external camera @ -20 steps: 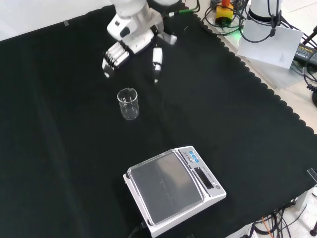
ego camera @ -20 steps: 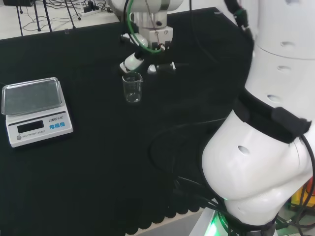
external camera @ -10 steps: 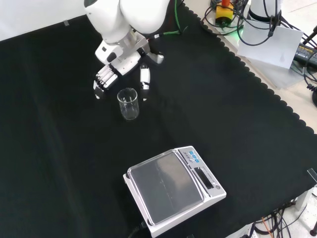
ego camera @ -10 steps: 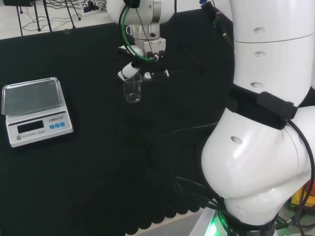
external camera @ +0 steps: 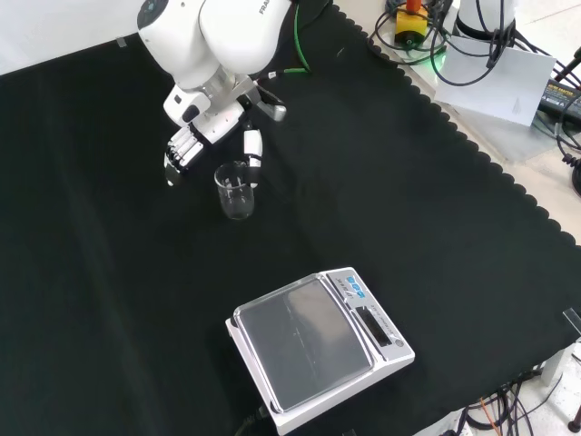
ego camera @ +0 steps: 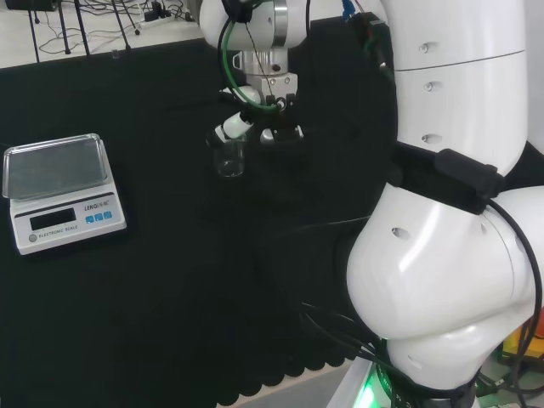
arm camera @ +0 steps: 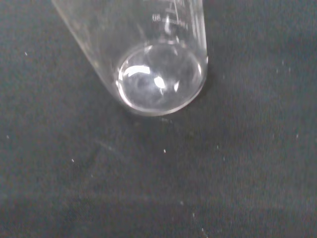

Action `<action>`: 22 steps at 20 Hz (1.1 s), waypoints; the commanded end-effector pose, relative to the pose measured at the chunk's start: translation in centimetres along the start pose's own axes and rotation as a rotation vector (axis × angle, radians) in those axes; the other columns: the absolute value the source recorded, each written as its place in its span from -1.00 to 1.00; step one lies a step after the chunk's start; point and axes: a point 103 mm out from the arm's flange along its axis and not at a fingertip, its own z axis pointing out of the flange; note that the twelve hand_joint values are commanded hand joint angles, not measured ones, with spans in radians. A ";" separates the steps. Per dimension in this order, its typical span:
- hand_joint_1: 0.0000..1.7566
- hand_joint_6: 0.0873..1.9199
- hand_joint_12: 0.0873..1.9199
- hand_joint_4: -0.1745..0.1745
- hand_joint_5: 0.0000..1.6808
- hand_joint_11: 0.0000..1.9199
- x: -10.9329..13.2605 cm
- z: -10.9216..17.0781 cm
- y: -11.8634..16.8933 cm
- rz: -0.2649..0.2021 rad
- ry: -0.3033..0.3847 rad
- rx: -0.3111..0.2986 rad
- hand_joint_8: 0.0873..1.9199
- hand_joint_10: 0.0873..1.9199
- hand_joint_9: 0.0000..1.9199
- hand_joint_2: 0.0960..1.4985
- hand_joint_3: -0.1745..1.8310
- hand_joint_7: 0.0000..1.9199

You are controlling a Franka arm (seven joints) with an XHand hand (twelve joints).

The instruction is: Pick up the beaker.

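- Black and white robot hand [external camera: 204, 136] low over the black cloth [external camera: 408, 227], fingers [external camera: 179, 154] and thumb [external camera: 253, 154] spread apart, gripping nothing.
- Small clear glass beaker [external camera: 234, 191] upright on the cloth, between thumb and fingers, just below the palm in the front view.

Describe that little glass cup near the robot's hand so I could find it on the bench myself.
Start at the white scale near the front view's lower edge of the black cloth. Go up and a little left toward the black and white hand. Right below it stands the beaker: a small, clear, upright glass, empty as far as the views show, and the one see-through thing on the cloth.
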 end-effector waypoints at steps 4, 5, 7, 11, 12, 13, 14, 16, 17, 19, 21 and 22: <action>-0.27 -1.00 -0.41 0.38 -1.00 -1.00 0.5 2.3 0.7 -0.004 0.002 0.041 -0.68 -0.29 -1.00 -0.04 -0.76 -1.00; -0.27 -1.00 -0.39 0.38 -1.00 -1.00 0.6 2.5 0.8 -0.002 0.002 0.039 -0.67 -0.28 -1.00 -0.04 -0.76 -1.00; -0.22 -1.00 -0.19 0.38 -1.00 -1.00 0.7 2.8 0.7 0.005 0.005 0.007 -0.62 -0.23 -0.96 -0.03 -0.76 -0.99; 0.03 -0.92 0.38 0.16 -0.63 -0.67 1.0 2.7 0.5 -0.004 0.017 -0.066 -0.27 -0.18 -0.47 0.05 -0.66 -0.69; 0.09 -0.64 0.35 0.09 -0.56 -0.50 1.0 2.7 0.6 -0.008 0.021 -0.070 -0.18 -0.19 -0.33 0.03 -0.58 -0.61; 0.14 -0.32 0.31 0.01 -0.53 -0.36 1.0 2.6 0.6 -0.013 0.027 -0.079 -0.11 -0.18 -0.24 0.00 -0.47 -0.54; 0.19 -0.07 0.27 -0.06 -0.51 -0.26 1.1 2.6 0.6 -0.017 0.035 -0.085 -0.05 -0.16 -0.17 -0.05 -0.36 -0.50; 0.26 0.22 0.19 -0.27 -0.45 -0.07 1.2 2.6 0.7 -0.021 0.048 -0.095 0.13 -0.03 -0.07 -0.09 -0.20 -0.41; 0.28 0.30 0.16 -0.37 -0.42 -0.01 1.2 2.5 0.7 -0.024 0.051 -0.100 0.21 0.04 -0.05 -0.10 -0.16 -0.38; 0.32 0.38 0.10 -0.55 -0.37 0.08 1.3 2.5 0.7 -0.029 0.056 -0.106 0.33 0.13 -0.03 -0.10 -0.12 -0.35; 0.28 0.39 0.06 -0.86 -0.17 0.13 1.4 2.4 0.8 -0.031 0.059 -0.106 0.44 0.21 -0.02 0.17 -0.32 -0.33; 0.27 0.39 0.04 -0.93 -0.13 0.15 1.4 2.4 0.8 -0.031 0.062 -0.105 0.47 0.24 -0.02 0.28 -0.41 -0.32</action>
